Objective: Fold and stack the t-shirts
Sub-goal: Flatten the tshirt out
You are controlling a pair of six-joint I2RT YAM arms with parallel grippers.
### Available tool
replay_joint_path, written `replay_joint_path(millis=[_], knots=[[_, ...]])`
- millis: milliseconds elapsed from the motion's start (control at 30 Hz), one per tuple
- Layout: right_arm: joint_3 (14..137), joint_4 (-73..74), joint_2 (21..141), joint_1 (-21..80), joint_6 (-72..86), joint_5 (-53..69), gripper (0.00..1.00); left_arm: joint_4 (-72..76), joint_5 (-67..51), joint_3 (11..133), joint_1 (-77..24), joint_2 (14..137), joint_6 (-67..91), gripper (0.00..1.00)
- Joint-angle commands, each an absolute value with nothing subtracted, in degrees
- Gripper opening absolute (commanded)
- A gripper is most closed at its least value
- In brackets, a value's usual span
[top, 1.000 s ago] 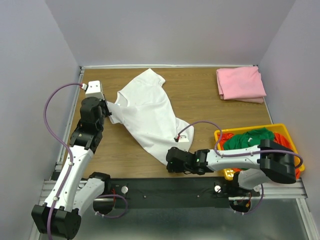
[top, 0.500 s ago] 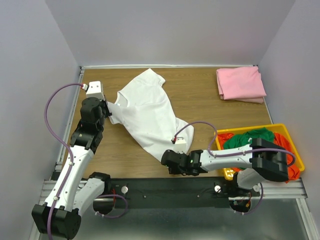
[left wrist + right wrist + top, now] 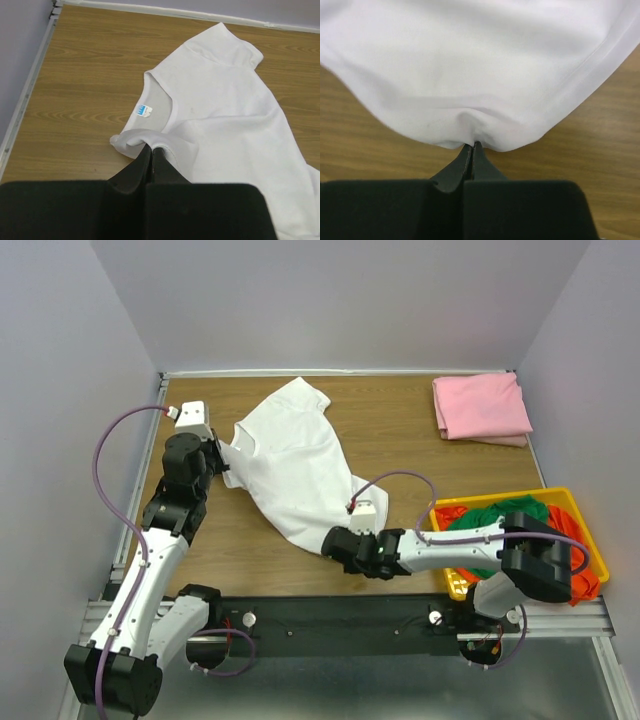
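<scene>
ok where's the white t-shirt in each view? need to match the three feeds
Top external: the white t-shirt lies diagonally across the left-centre of the table, from far sleeve to near hem.
Left wrist: it fills the right half, collar near centre; the left gripper is shut on a fold beside the collar.
Right wrist: it fills the upper half; the right gripper is shut on its edge.
Shared landmark: the wooden table under the shirt.

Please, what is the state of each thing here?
White short-sleeved cloth t-shirt: unfolded, two edges pinched.
Pink cloth t-shirt: folded.
Green cloth t-shirt: crumpled in yellow plastic basket.
Orange cloth t-shirt: crumpled in same basket.
Left fingers: shut on white t-shirt.
Right fingers: shut on white t-shirt.
</scene>
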State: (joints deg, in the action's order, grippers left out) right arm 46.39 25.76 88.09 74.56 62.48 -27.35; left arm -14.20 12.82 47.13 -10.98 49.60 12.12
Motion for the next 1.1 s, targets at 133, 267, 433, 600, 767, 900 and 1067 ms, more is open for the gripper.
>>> replay_joint_path(millis=[133, 267, 433, 600, 767, 900, 1067], knots=[[55.1, 27.7, 86.6, 58.7, 45.6, -38.7, 0.0, -5.7, 6.9, 49.3, -10.6, 52.3, 19.8, 0.0], [62.2, 27.2, 84.1, 51.0, 36.7, -40.3, 0.0, -4.8, 9.7, 56.5, -10.6, 56.2, 19.0, 0.0], [77.5, 27.2, 80.9, 47.1, 26.7, -43.6, 0.0, -6.3, 10.5, 72.1, -10.6, 58.4, 16.2, 0.0], [89.5, 27.2, 78.3, 47.0, 18.0, -45.1, 0.0, -8.4, 9.3, 84.2, -10.6, 58.3, 12.0, 0.0], [96.7, 27.0, 74.4, 47.0, 12.8, -42.5, 0.0, -8.6, 6.5, 91.9, -10.6, 54.5, 9.3, 0.0], [99.0, 26.9, 70.2, 47.0, 11.0, -38.9, 0.0, -8.7, 6.2, 95.0, -10.6, 50.1, 7.6, 0.0], [99.9, 27.0, 67.3, 47.0, 9.6, -37.0, 0.0, -8.8, 5.5, 97.8, -10.7, 48.0, 6.8, 0.0]])
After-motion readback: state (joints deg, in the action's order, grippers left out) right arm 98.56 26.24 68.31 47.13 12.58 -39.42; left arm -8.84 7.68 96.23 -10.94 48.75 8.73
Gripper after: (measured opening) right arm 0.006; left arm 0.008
